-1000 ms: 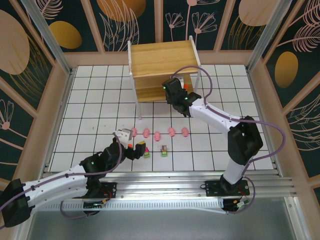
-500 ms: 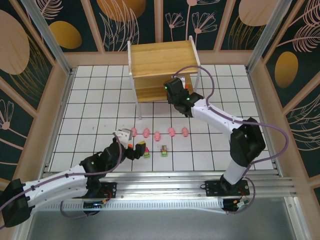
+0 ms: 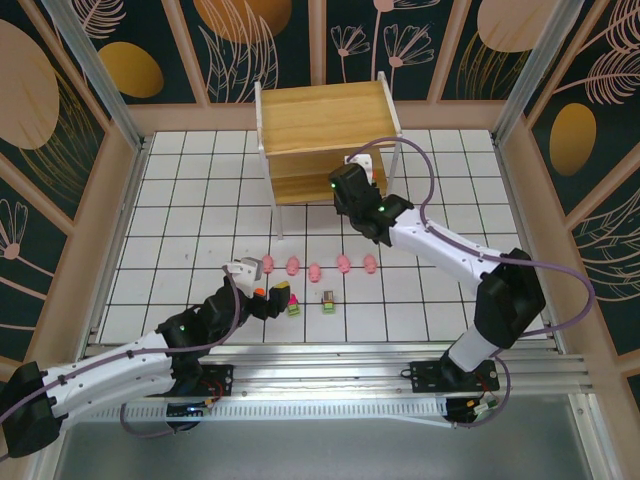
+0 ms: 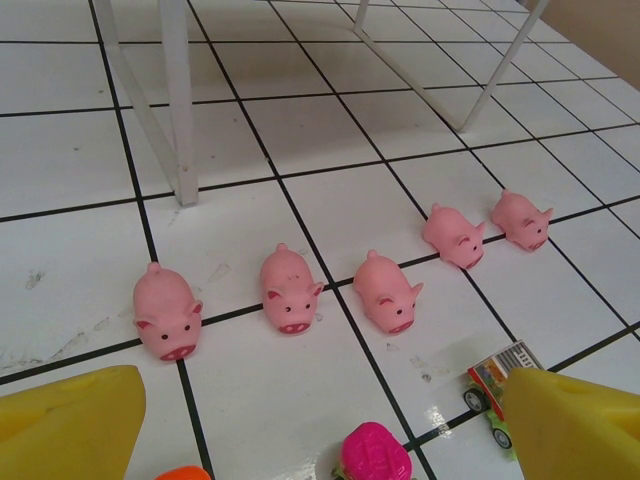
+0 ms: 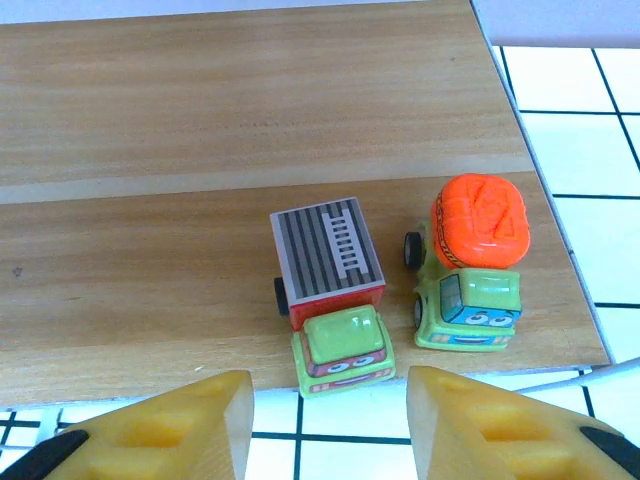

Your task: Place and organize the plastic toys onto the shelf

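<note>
Stock at this moment, as we count it.

Shelf [image 3: 320,118]: far side of the desk [image 3: 180,200]. On its lower board [image 5: 150,250], near the right end, two trucks stand side by side with a narrow gap, noses to the front edge: red truck [image 5: 335,300] and orange mixer [image 5: 478,225].

Right pincer [image 5: 328,425]: just in front of that board's edge, fingers apart, nothing between them.

Pigs [image 4: 290,295]: five, in a row on the desk, short of the shelf legs.

Trucks on the desk, nearer than the pigs: magenta truck [image 4: 370,455], striped truck [image 4: 495,372], and an orange toy [image 4: 180,472] cut off by the frame.

Left pincer [image 4: 318,425]: low over these, fingers wide apart, empty. The magenta truck lies between them.

Step in hand, by our reading: draw the right pincer back from the shelf. To pick up the magenta truck, we would centre the fingers on its flanks, come straight down, and close on the body rather than the cap. The neighbours sit close on either side, and a skewed approach could knock them. We would draw the right pincer straight back, clear of the shelved pair, leaving the board to their left free for the next truck.
</note>
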Controlling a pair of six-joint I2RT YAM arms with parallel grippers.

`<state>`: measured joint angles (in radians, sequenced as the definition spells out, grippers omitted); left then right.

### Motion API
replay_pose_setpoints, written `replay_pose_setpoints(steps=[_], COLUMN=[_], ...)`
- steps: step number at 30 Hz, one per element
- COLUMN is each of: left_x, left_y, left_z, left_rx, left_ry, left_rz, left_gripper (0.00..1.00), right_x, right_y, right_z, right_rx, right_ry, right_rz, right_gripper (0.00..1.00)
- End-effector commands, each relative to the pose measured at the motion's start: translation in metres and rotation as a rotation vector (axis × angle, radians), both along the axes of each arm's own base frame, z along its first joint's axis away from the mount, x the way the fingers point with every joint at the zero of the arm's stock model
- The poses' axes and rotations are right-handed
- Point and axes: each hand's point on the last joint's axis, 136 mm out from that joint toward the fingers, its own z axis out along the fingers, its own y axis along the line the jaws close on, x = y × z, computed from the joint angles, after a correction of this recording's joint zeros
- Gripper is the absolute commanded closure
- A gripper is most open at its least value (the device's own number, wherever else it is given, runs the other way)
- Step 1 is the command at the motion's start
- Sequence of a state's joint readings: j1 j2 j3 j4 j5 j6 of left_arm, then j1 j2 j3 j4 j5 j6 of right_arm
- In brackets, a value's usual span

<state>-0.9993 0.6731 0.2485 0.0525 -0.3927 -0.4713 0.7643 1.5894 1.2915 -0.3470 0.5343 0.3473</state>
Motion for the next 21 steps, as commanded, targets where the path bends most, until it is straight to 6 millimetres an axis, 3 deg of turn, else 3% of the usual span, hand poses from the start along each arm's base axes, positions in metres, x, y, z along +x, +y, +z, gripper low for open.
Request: replay_pose_setpoints(steps=[1,11,21], left_x=[0.002,0.003,0.008], left_y=[0.004,0.009,0.022], left_z=[0.000,0.003,0.003], left_rx=[0.002,-0.010,0.009], left_ry=[-0.014,-0.028,-0.030], left_rz=[0.012,0.037,0.120], left_gripper=[0.08,0.09,0.11], right_x=[-0.011,-0.052,-0.122], right_y=[-0.005,0.003,0.024], right_z=[0.011,0.000,-0.028], right_rx=[0.018,0.046,0.061], right_ry=[-0.028,0.010,0.081], right_rz=[-0.030,-0.010,0.017], right_gripper=[0.55,0.55,0.56])
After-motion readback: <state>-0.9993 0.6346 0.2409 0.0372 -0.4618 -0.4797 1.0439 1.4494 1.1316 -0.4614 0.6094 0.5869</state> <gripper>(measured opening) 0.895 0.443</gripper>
